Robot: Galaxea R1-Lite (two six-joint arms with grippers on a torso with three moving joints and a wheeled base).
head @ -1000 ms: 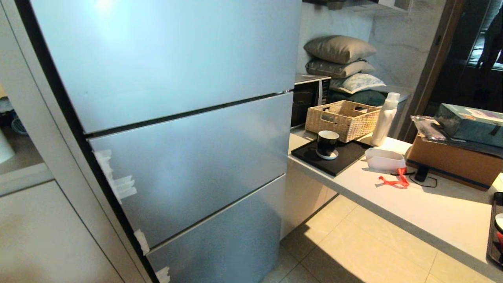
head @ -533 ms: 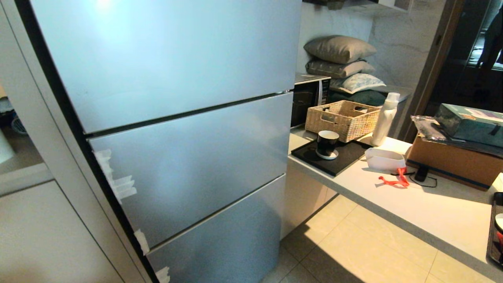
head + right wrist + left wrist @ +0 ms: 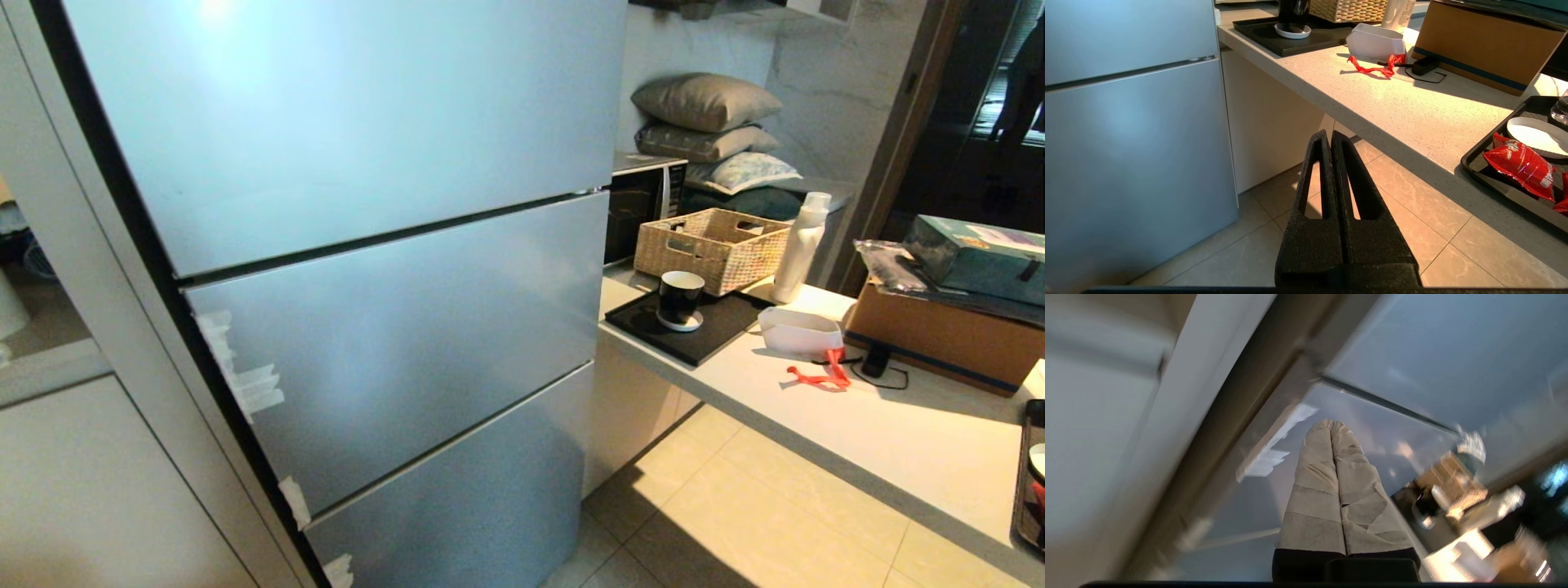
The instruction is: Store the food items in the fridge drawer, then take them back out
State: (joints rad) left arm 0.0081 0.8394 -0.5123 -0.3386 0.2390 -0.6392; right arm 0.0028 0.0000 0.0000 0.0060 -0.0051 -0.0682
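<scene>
Food items, like the red packet [image 3: 1521, 164] on the tray [image 3: 1502, 179], are untouched. Nothing has moved in the head view. Fridge [image 3: 367, 286] doors are closed. Left gripper [image 3: 1331, 424] and right gripper [image 3: 1330, 132] are pressed closed, empty.

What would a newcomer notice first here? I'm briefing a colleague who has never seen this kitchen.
First, the tall pale-blue fridge with three closed doors filling the left of the head view. Next, the long speckled white counter to its right, with a woven wicker basket at its far end. Nearer, a crinkly shiny red snack packet lies on a black tray at the counter's near end, beyond the shut right claw.
</scene>
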